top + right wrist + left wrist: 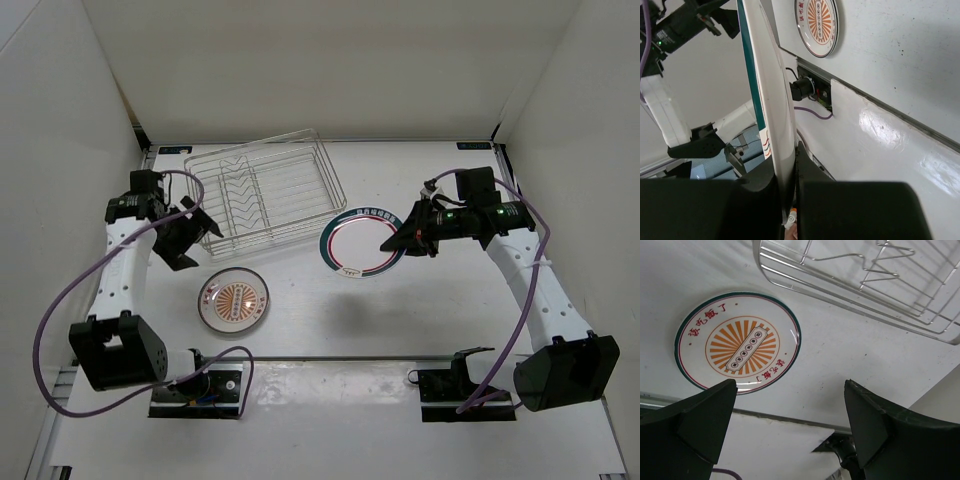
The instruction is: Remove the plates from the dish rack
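The dish rack [265, 195] stands at the back left, and I see no plate in it. A plate with an orange sunburst centre [233, 299] lies flat on the table in front of it. My left gripper [185, 238] hangs open just left of the rack and above that plate [737, 342], with nothing between its fingers. My right gripper [395, 240] is shut on the right rim of a teal-rimmed plate [345, 255], held above the table right of the rack. In the right wrist view this plate [767, 90] runs edge-on out of the jaws of the right gripper [790, 170].
The rack's wire corner [865, 280] lies just beyond the left gripper. White walls close in the table at the back and on both sides. A seam [350, 358] crosses the table near the arm bases. The sunburst plate [817, 25] shows far off in the right wrist view.
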Tool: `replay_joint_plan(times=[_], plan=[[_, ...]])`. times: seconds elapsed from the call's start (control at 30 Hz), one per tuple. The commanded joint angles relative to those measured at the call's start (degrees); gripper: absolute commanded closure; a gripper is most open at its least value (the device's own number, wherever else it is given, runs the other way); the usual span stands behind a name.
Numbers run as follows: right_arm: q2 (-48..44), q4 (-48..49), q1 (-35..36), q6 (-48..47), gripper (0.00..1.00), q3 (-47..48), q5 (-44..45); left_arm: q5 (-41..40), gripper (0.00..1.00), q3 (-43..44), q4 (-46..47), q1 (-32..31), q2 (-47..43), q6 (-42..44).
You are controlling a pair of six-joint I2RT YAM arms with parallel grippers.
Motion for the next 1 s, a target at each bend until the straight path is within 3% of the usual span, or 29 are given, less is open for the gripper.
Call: replay_joint_plan(times=[0.0, 0.23, 0.53, 0.77, 0.87, 0.97], plan=[[-0.65, 0.65, -0.56, -0.36, 1.00, 0.16, -2.62, 0.66, 0.00, -0.44, -3.42, -0.10, 2.92, -2.46], [-0.74, 1.35, -0.56, -0.89, 1.00, 0.95, -3.68, -0.31, 0.02, -5.02, 2.10, 0.69, 3.54, -8.18], [-0.74, 1.17, -0.47, -1.07, 1.00, 0.60, -4.38, 1.79, 0.01, 2.19, 1.67, 4.38, 11.80, -13.54], [-1.09, 1.00, -0.39, -1.24, 1.00, 0.16, -4.38, 4.42, 0.01, 2.81, 2.19, 7.80, 14.97, -19.24], [-1.18, 1.00, -0.56, -1.24, 1.00, -0.02, -4.56, 7.93, 0.06, -1.84, 6.48, 9.30, 14.89, -21.45], [-1.00, 1.00, -0.48, -1.16, 1.00, -0.11, -4.47, 9.09, 0.17, -1.95, 8.17, 10.09, 15.85, -20.76]])
